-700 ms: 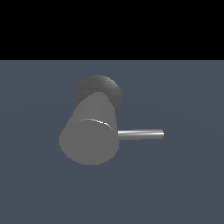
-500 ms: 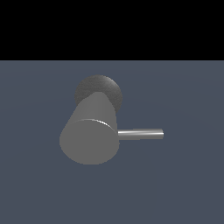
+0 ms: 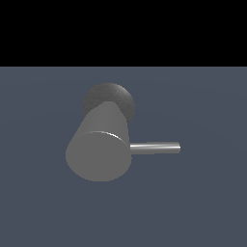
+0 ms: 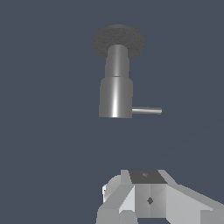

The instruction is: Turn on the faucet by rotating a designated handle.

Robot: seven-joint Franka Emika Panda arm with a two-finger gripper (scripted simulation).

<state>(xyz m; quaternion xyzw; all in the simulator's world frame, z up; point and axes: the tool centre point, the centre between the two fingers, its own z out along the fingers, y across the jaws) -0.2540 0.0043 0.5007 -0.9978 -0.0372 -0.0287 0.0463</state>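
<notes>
The faucet (image 3: 101, 144) lies level toward the exterior camera, its round base (image 3: 110, 99) upright at the back. The handle (image 3: 155, 147) juts sideways from the body's near end toward the exterior view's right. In the wrist view the gripper (image 4: 148, 201) sits well apart from the faucet (image 4: 116, 83), touching nothing.

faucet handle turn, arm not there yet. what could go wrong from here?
1. The handle is a thin rod next to the much thicker faucet body; an approach slightly off would likely bump the cylinder instead.
2. The gripper is apart from the faucet and absent from the exterior view, and its jaws are not visible, so their opening cannot be confirmed before contact.
3. The rod looks smooth and shiny; a push near its free tip may slip off.
</notes>
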